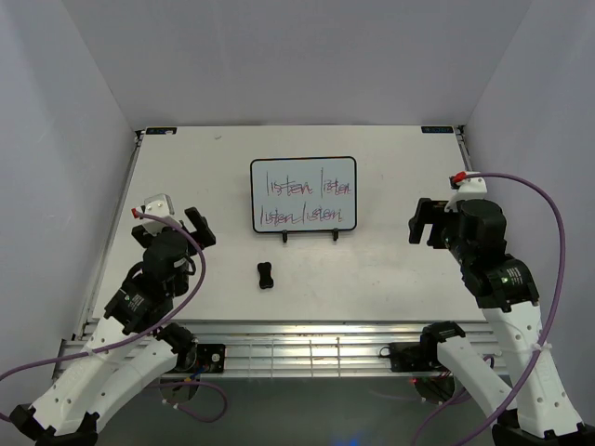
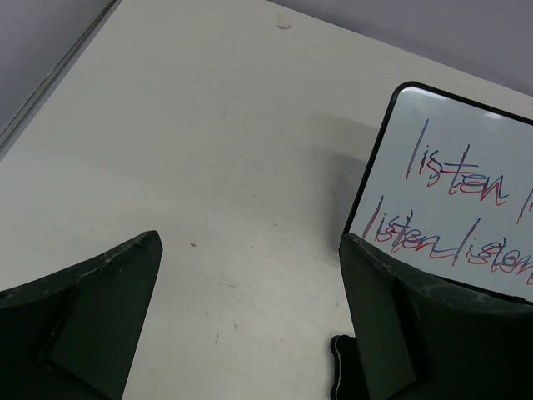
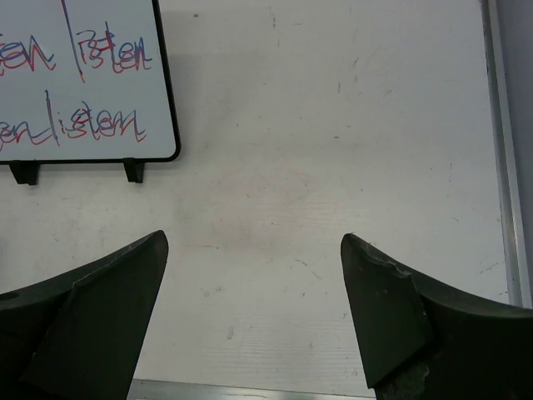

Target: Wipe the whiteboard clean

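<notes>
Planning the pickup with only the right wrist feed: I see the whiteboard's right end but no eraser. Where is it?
Observer: The eraser lies flat on the table, in front of the left end of the whiteboard, not touching it.
Operator: Is the left gripper on it?
Observer: No, the left gripper hangs open off to the eraser's left, holding nothing.
Operator: Is there writing on the board's left half too?
Observer: Yes, both lines run the full width.

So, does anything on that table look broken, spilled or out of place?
Nothing stands out. The whiteboard stands straight on its feet, covered in writing, and the small black eraser lies in front of it, nothing spilled.
</notes>
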